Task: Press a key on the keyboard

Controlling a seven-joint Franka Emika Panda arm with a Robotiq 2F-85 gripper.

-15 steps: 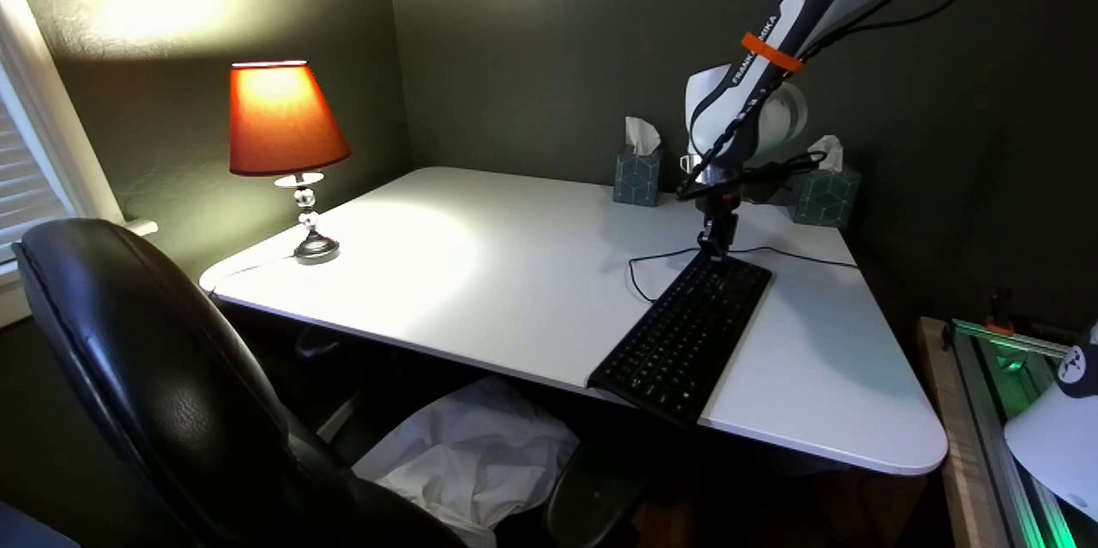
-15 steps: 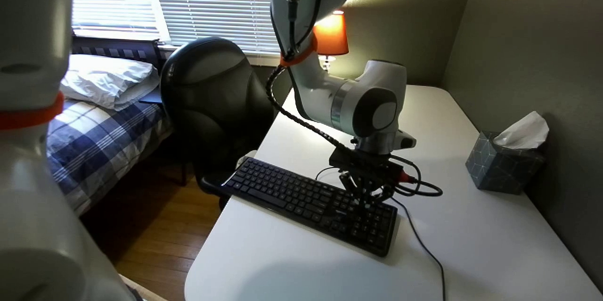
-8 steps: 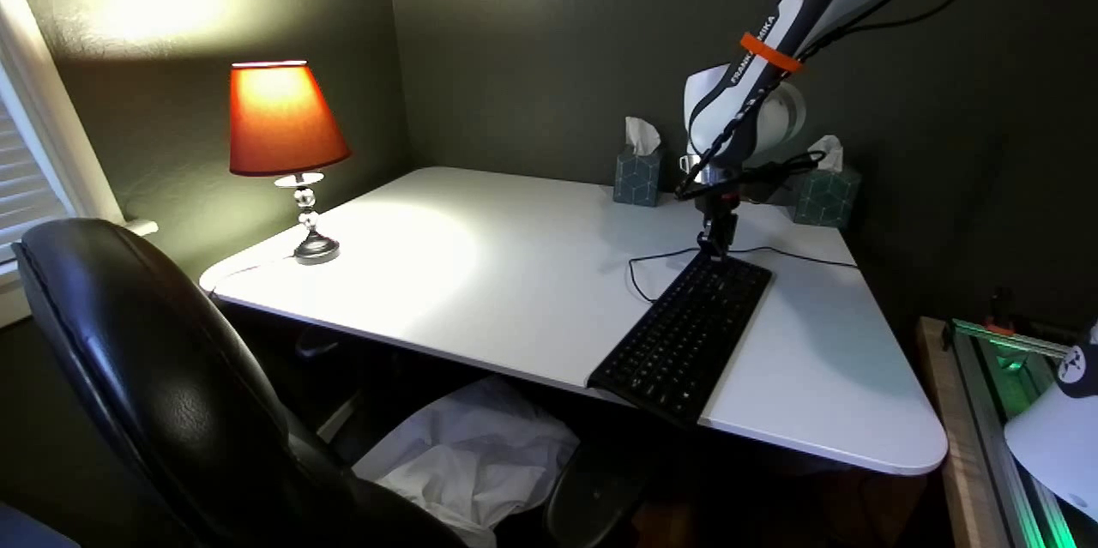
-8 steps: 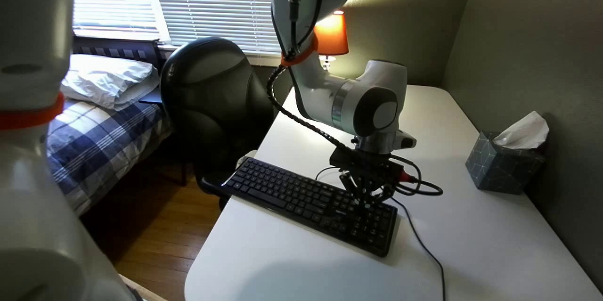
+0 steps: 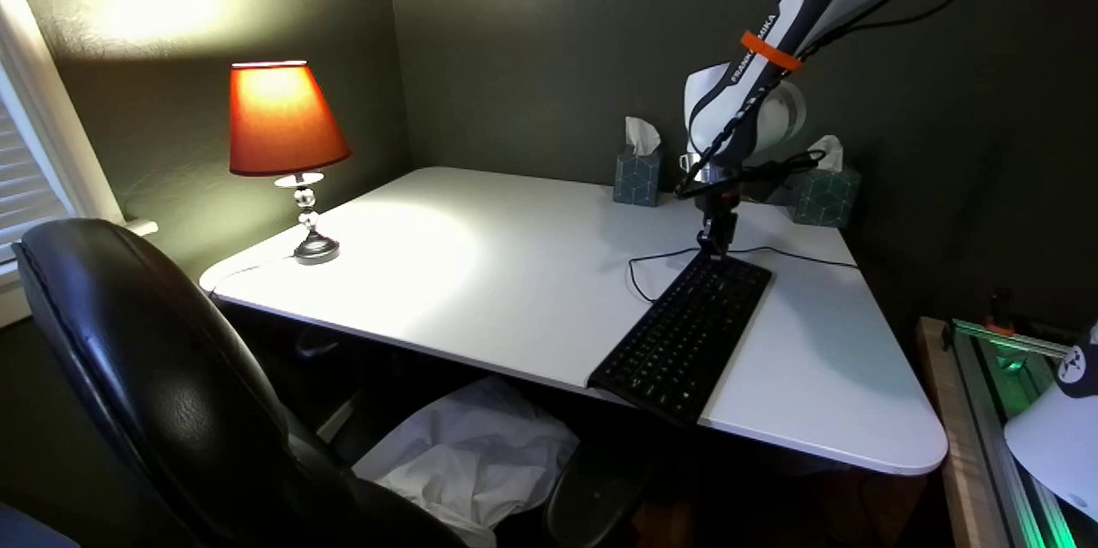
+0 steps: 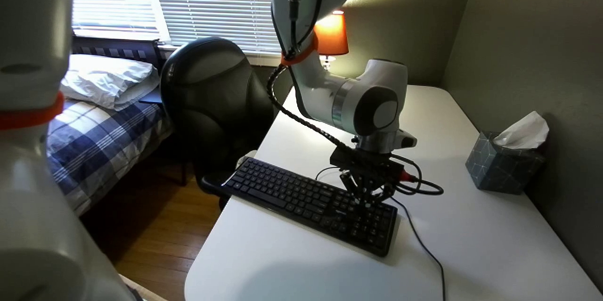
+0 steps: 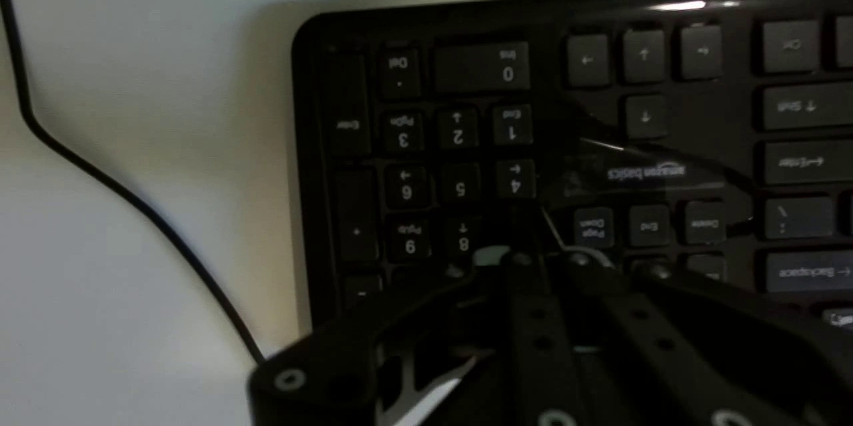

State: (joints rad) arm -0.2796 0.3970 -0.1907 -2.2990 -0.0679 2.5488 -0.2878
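A: What are you seeing nearest, in the wrist view?

B: The gripper (image 7: 542, 256) is pointing down over the number-pad end of the black keyboard (image 7: 573, 159). Its two jaws are meeting, so they are closed together.

A: Is it pressing some key?

B: That part is rather dark, so I cannot tell whether the fingertips (image 7: 492, 255) are touching a key. They are showing between the 8 key (image 7: 464, 236) and the Page Down key (image 7: 593, 227).

A: And how is the keyboard lying?

B: Flat on the white desk (image 6: 264, 239). Its opposite end is reaching slightly over the desk edge, and its thin black cable (image 7: 150, 213) is curving across the surface.

A: What is standing farther away?

B: In an exterior view, a tissue box (image 6: 501, 164) is standing near the wall (image 6: 532, 32), and a black office chair (image 6: 216, 103) is standing beside the overhanging end of the keyboard.

A: And farthest?

B: An orange-shaded lamp (image 6: 331, 35) is glowing at the desk's far end. Beyond the chair, a plaid-covered bed (image 6: 113, 136) is carrying a white pillow (image 6: 108, 79), and bright window blinds (image 6: 216, 4) are hanging behind.
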